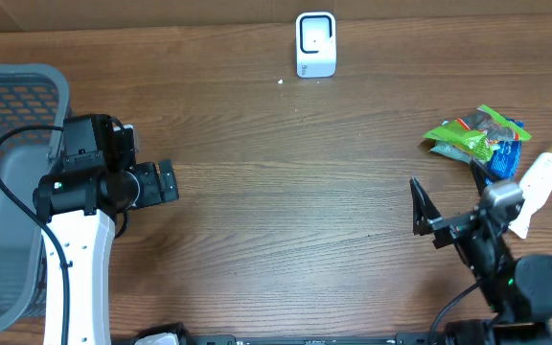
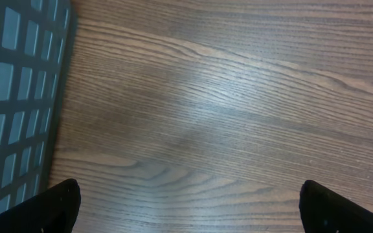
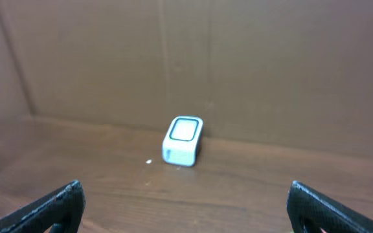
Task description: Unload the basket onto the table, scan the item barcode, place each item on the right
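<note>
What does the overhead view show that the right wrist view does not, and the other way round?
Only overhead: the grey basket at the left edge, and the snack packets and the white bottle at the right. Only right wrist: the full face of the brown wall at the back. Both: the white scanner standing on the wooden table.

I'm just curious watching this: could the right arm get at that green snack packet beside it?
Probably yes. The green packet lies uncovered close by the right gripper, which is open and empty. It faces the scanner, so it must turn first.
</note>
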Controlling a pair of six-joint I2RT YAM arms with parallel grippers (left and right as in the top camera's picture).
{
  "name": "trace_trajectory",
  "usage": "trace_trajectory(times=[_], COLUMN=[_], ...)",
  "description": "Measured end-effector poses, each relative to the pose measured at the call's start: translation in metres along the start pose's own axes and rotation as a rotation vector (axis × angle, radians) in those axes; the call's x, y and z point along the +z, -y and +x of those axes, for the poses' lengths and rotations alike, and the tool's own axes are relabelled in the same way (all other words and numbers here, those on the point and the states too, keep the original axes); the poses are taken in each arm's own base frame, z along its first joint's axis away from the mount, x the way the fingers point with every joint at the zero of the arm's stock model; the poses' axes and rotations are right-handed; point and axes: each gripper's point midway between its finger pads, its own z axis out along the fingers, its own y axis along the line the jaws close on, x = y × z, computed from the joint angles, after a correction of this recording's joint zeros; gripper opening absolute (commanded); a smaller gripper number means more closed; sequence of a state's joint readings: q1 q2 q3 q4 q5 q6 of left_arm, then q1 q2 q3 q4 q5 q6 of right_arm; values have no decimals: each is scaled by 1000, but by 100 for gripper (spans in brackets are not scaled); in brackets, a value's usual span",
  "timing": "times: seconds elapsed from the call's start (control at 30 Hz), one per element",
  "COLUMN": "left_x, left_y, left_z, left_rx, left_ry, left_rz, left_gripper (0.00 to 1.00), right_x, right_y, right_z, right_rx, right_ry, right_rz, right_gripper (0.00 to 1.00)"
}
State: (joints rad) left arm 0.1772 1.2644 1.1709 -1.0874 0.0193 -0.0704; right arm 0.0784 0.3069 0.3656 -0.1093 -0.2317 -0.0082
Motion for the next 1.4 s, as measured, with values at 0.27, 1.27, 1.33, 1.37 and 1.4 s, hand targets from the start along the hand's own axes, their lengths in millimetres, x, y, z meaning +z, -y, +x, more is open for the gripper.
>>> trace_trajectory(times=[0.27,1.27,1.33,1.37,1.4], left_x=[0,0,0,0,0], left_y=[0,0,0,0,0], left_z=[0,0,0,0,0], left_rx=[0,0,0,0,0], left_ry=[0,0,0,0,0], left_rz=[0,0,0,0,0], left_gripper=[100,100,100,99,100], right_x=[-10,-10,-10,-10,-10], right_y=[15,27,27,27,27], right_z=[49,94,94,94,94], right_rx=[-4,9,9,9,9], right_ry=[47,-17,-16,-16,-16], right_rz=[78,137,137,137,137], right_gripper=[100,100,100,100,100])
